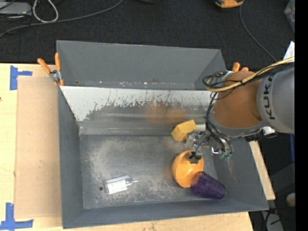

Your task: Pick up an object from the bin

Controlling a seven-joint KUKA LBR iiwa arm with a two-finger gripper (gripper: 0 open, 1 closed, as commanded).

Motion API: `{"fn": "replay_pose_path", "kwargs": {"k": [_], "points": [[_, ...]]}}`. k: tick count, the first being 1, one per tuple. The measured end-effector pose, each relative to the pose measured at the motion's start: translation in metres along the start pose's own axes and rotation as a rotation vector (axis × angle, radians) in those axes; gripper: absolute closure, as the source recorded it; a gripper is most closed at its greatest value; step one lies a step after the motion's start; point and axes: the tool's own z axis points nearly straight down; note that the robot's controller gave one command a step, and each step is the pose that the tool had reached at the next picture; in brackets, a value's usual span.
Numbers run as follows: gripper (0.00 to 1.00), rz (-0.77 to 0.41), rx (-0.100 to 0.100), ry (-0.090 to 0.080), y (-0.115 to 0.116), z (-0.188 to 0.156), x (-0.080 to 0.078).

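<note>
The grey metal bin point(144, 66) has four loose things in it, all on the floor. The gripper point(196, 153) is low in the right half, right at the upper rim of a round orange plastic bowl point(184, 173). Honestly can't tell if it's open or clamped on anything. A purple plastic cup point(209, 186) lies tipped over against the bowl's lower right. A yellow block point(184, 130) sits just up-left of the gripper. A small clear plastic piece point(118, 185) lies well apart, lower left.

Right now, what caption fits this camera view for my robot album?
Robot arm poised over an orange bowl in a grey bin, purple cup beside it, yellow block near the back wall.
</note>
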Motion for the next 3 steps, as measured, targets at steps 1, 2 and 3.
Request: {"fn": "replay_pose_path", "kwargs": {"k": [1, 2, 3], "points": [[1.00, -0.053, 0.000, 0.009, 0.006, -0.058, 0.003], [1.00, -0.293, -0.002, 0.004, -0.014, -0.014, 0.004], [1.00, -0.346, -0.002, 0.005, 0.015, 0.012, 0.023]]}}
